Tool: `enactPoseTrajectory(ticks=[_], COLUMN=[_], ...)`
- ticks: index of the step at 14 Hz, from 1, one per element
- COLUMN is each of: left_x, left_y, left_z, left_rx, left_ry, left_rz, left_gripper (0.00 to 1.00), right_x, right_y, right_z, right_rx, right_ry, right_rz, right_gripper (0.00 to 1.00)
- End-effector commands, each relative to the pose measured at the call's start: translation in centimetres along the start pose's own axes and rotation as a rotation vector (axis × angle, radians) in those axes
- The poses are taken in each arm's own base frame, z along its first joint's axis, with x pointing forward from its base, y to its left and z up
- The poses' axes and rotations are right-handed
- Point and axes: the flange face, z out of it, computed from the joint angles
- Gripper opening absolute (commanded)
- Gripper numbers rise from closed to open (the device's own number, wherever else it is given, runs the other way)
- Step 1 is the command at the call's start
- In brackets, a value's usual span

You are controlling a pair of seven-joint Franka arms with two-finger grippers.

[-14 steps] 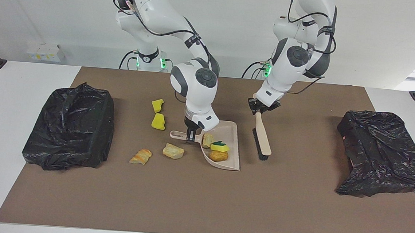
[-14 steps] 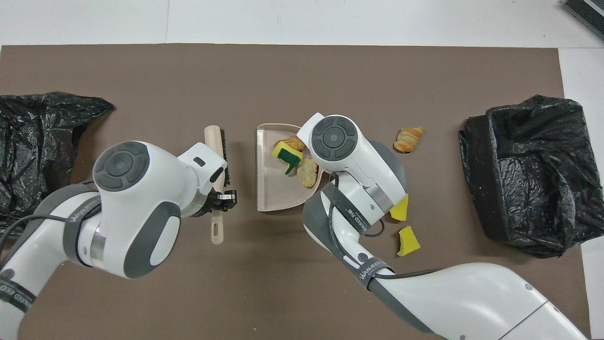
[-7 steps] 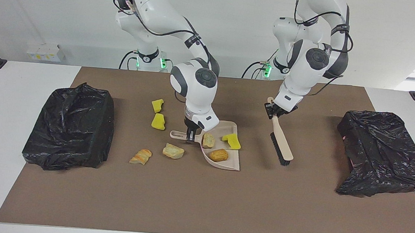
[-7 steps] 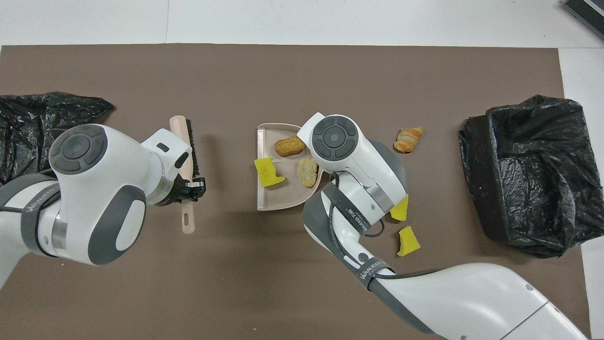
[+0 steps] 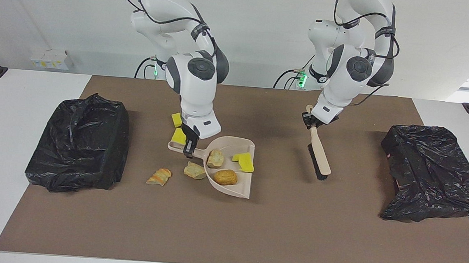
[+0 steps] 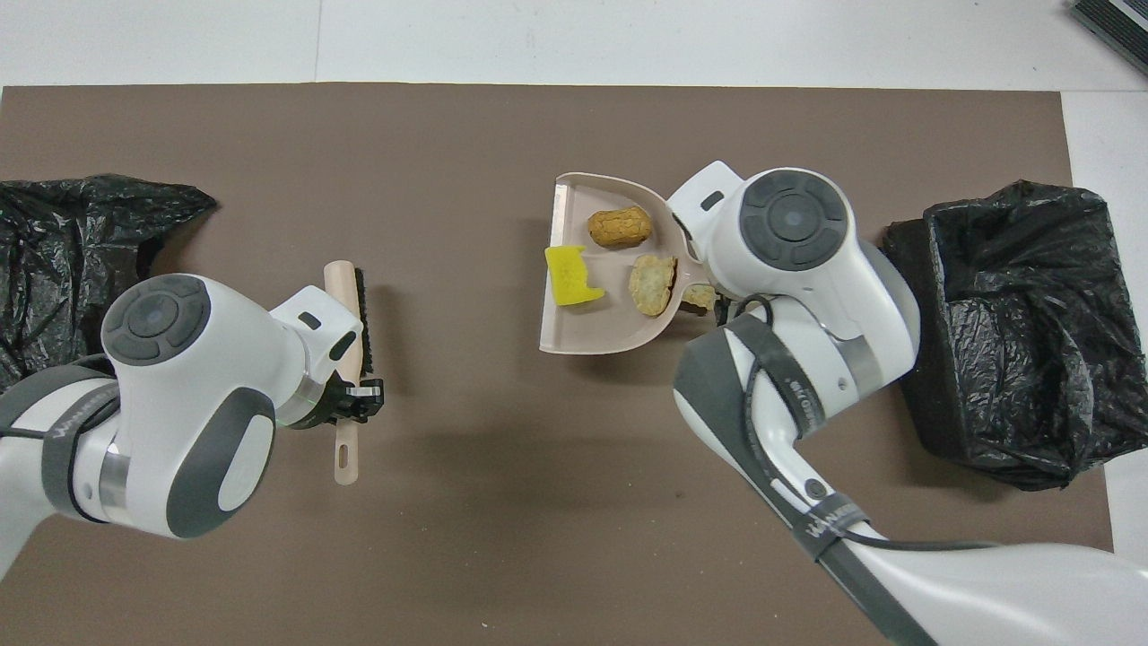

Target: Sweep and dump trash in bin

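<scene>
My right gripper is shut on the handle of the beige dustpan, which hangs well above the mat. In the pan lie a yellow sponge chunk, a tan lump and a brown roll. Other trash stays on the mat by the pan, toward the right arm's end: a bread lump, a croissant piece and two yellow sponge chunks. My left gripper is shut on the brush, bristles toward the dustpan. The overhead view hides the right gripper under its wrist.
A bin lined with a black bag stands at the right arm's end of the brown mat. A second black-bagged bin stands at the left arm's end, beside the brush.
My right gripper has lifted the dustpan and carried it toward the right arm's end. My left gripper drew the brush away toward the left arm's end. The yellow sponge slid within the pan.
</scene>
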Motion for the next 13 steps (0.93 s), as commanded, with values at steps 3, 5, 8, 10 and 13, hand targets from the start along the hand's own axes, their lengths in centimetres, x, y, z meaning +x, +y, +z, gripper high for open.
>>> enactPoseTrajectory(ticks=[3,5,8,10,13], left_x=[-7.1,-11.0,-16.1,-19.1,-22.3], left_y=[6.7,11.0,15.1,17.0,18.6], left_z=[2.6,3.8,6.4,8.4,9.9], left_rx=[0.046,0.052,0.046,0.025,0.012], left_ry=[0.006,0.032,0.066,0.086,0.101], left_rz=[0.112,0.091,0.058,0.044,0.038], left_gripper=[0.00,0.00,0.00,0.00,0.00], right_x=[-9.8,-13.6,-19.8,-23.8,-30.7], right_y=[-0.9,-1.1,-1.2,-0.9,-0.5], right_z=[-4.4,-6.1,-8.3,-8.7,-8.2], right_rx=[0.028,0.052,0.042,0.047,0.061], right_ry=[-0.007,-0.034,-0.055,-0.064,-0.074], right_rz=[-0.022,-0.031,-0.016,-0.021,0.003], right_gripper=[0.00,0.00,0.00,0.00,0.00])
